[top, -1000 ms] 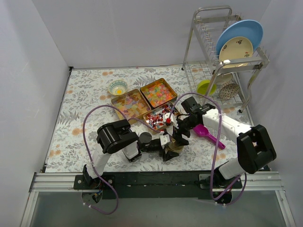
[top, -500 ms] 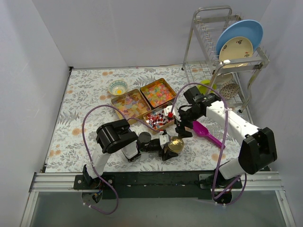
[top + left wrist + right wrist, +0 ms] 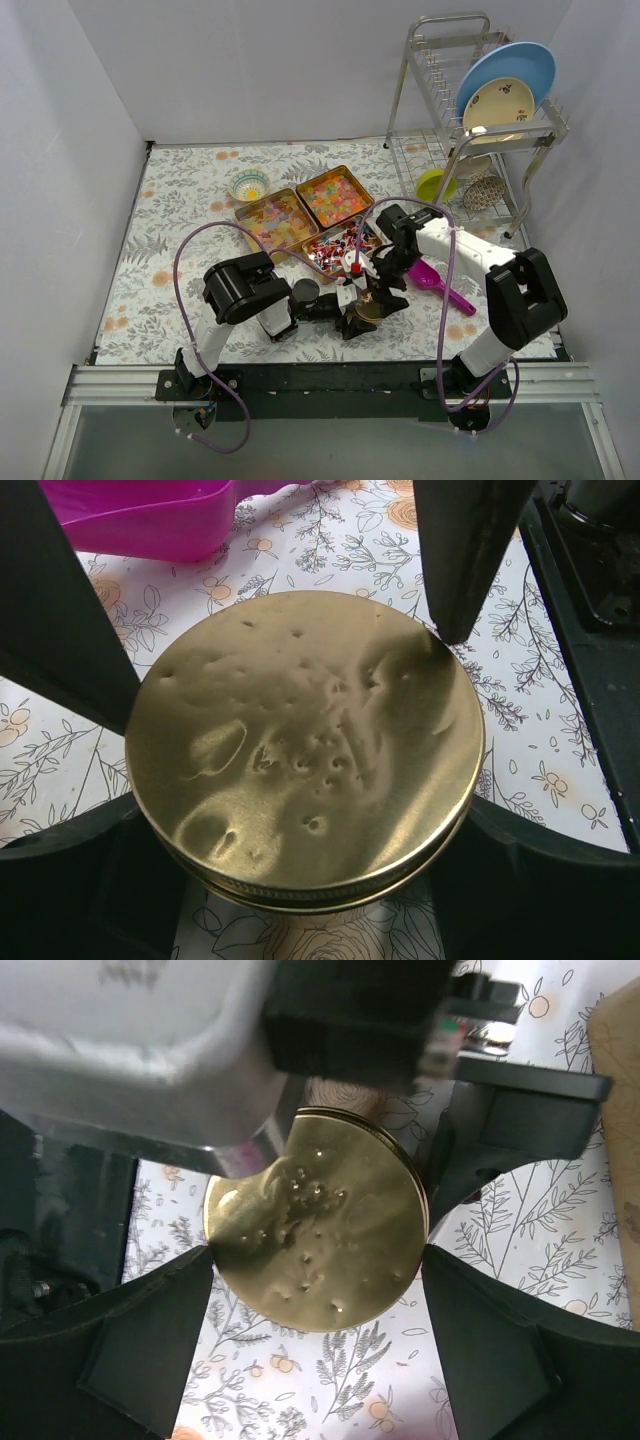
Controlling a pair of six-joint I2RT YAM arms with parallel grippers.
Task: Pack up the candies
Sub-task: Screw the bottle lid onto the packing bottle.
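The candies lie in three gold trays in the top view: pale gummies (image 3: 277,220), bright jellies (image 3: 335,195), and red-blue-white wrapped pieces (image 3: 335,248). My left gripper (image 3: 352,318) (image 3: 310,880) is shut on a jar just below its round gold lid (image 3: 370,308) (image 3: 305,745). The jar body is hidden under the lid. My right gripper (image 3: 383,290) (image 3: 318,1260) comes down from above. Its two fingers (image 3: 150,1330) press on opposite edges of the lid (image 3: 320,1230).
A magenta scoop (image 3: 437,282) (image 3: 150,515) lies just right of the jar. A small patterned bowl (image 3: 248,184) sits just behind the left tray. A dish rack (image 3: 470,130) with a blue plate (image 3: 505,75) and a green bowl (image 3: 433,183) stands at the back right.
Half a second ago my right gripper had lifted up and right, off the lid. It has come back down and closed on the lid. The left arm has not moved.
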